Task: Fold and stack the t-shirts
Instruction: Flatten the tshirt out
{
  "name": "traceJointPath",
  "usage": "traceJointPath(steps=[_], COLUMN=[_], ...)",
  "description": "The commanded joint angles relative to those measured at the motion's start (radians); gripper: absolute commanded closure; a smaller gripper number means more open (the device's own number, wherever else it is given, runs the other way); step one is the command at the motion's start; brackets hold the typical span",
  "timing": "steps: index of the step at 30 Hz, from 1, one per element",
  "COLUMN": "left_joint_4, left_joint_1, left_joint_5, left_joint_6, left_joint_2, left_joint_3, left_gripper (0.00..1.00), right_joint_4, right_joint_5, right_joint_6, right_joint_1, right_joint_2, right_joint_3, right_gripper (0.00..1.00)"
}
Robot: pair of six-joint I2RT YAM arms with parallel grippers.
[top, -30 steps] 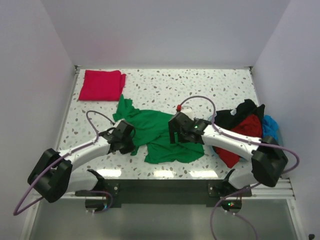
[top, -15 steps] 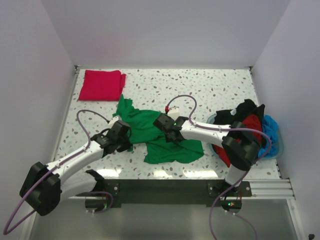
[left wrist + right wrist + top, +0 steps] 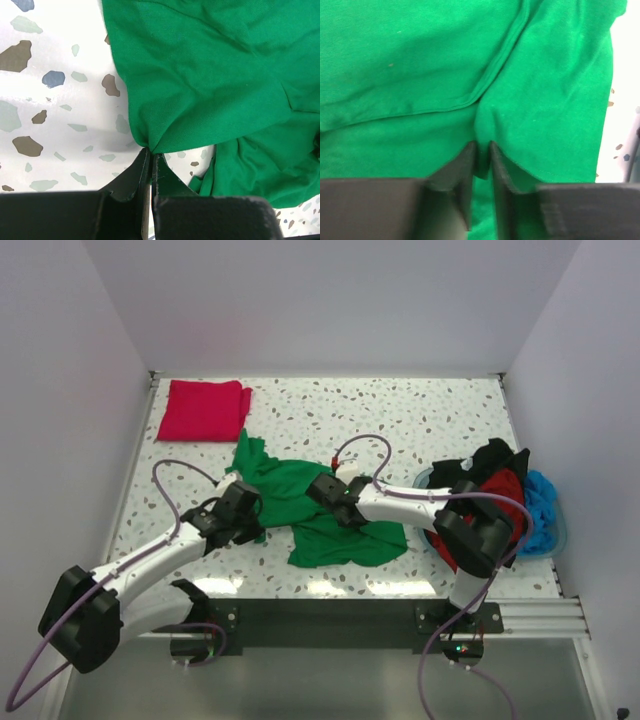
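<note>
Crumpled mid-way across the speckled white tabletop (image 3: 400, 410), the bright green soft cloth t-shirt (image 3: 290, 495) looks light and limp, best gripped where the left gripper (image 3: 150, 160) pinches its edge and the right gripper (image 3: 484, 150) a raised fold.

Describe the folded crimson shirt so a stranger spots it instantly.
Go to the far left corner of the speckled table. The crimson t-shirt lies there, folded into a flat rectangle, unlike the crumpled green t-shirt mid-table and the tangled heap at right.

2 white arms (image 3: 160, 552), purple cables (image 3: 160, 464)
</note>
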Motion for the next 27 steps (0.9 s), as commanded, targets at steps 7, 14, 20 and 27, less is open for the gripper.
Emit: traceJointPath(steps=[7, 14, 20, 27], left_joint_4=[-0.087, -0.21, -0.256, -0.278], left_joint_1=[-0.001, -0.001, -0.001, -0.001], left_joint_5=[-0.105, -0.25, -0.362, -0.36], left_joint_6=[0.016, 0.055, 0.124, 0.281], left_joint_2=[-0.056, -0.104, -0.179, -0.18], left_joint_3=[0.065, 0.372, 0.677, 1.096], left_gripper=[1.0, 1.0, 1.0, 1.0], right_joint_4=[-0.108, -0.254, -0.17, -0.111], right_joint_5=[0.191, 0.37, 0.397, 0.221], right_joint_6=[0.063, -0.026, -0.222, -0.4], right_joint_1=[-0.005, -0.012, -0.019, -0.017], right_joint_2=[-0.101, -0.461, -0.711, -0.816], right_joint_3=[-0.005, 0.116, 0.255, 0.535], right_gripper=[1.0, 1.0, 1.0, 1.0])
